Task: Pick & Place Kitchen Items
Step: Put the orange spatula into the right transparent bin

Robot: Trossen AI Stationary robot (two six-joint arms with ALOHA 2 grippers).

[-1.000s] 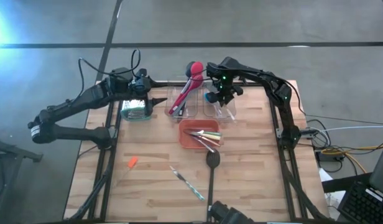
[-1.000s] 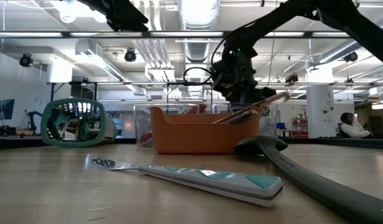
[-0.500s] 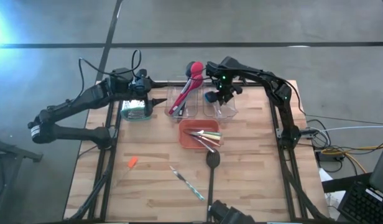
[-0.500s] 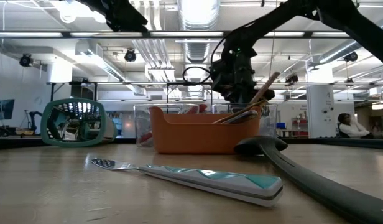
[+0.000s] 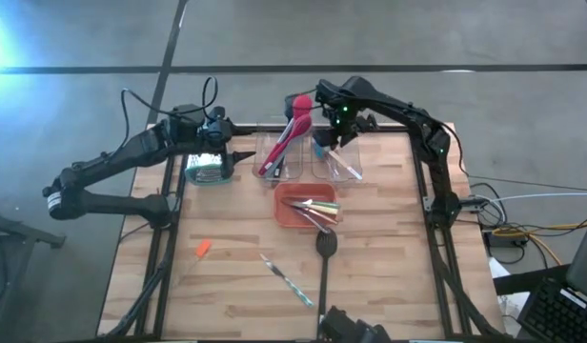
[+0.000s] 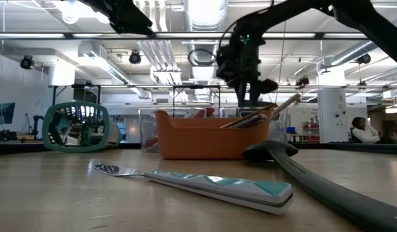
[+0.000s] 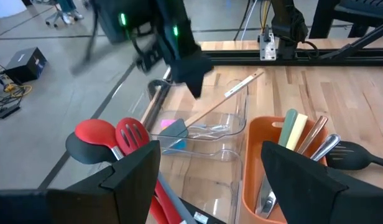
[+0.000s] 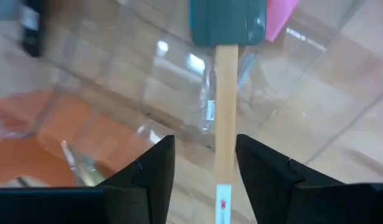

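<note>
**Spatula lies in the clear tub, right claw empty above it**

High view: the right gripper (image 5: 333,133) hangs over the far clear tub (image 5: 337,164), with a thin wooden-handled spatula (image 5: 340,162) slanting inside it. The left gripper (image 5: 244,155) waits beside the box grater (image 5: 206,168). Red spoons (image 5: 284,141) stand in a second tub; the orange tray (image 5: 307,208) holds pale-handled tools. A black spoon (image 5: 324,262), a thin green tool (image 5: 288,279) and a small orange piece (image 5: 204,249) lie on the table (image 5: 389,276).

Low view: the right gripper is raised above the tubs behind the tray.

Left wrist view: the left claw stands wide and holds nothing.

Right wrist view: the fingers (image 8: 148,169) are spread apart, not gripping; the spatula's teal blade rests in the tub beside a pink piece (image 8: 278,15).
</note>
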